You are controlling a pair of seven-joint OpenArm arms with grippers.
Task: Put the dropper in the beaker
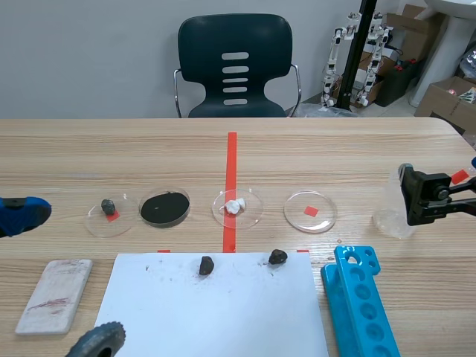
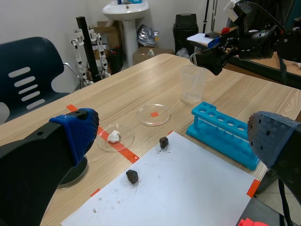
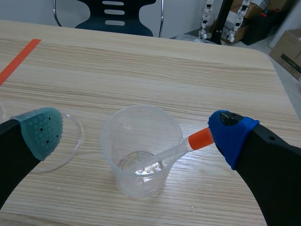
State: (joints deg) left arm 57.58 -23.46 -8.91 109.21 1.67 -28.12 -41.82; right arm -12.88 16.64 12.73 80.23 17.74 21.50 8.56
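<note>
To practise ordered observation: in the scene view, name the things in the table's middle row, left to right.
dish with dark stone, black dish, dish with white lump, dish over red mark, beaker

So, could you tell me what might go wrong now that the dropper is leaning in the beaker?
1. The dropper leans on the rim of the beaker, with its orange bulb right beside one finger of the open right gripper. Pulling back could snag the bulb and flip the dropper out.
2. The clear beaker looks light, so a knock from either finger might tip it.
</note>
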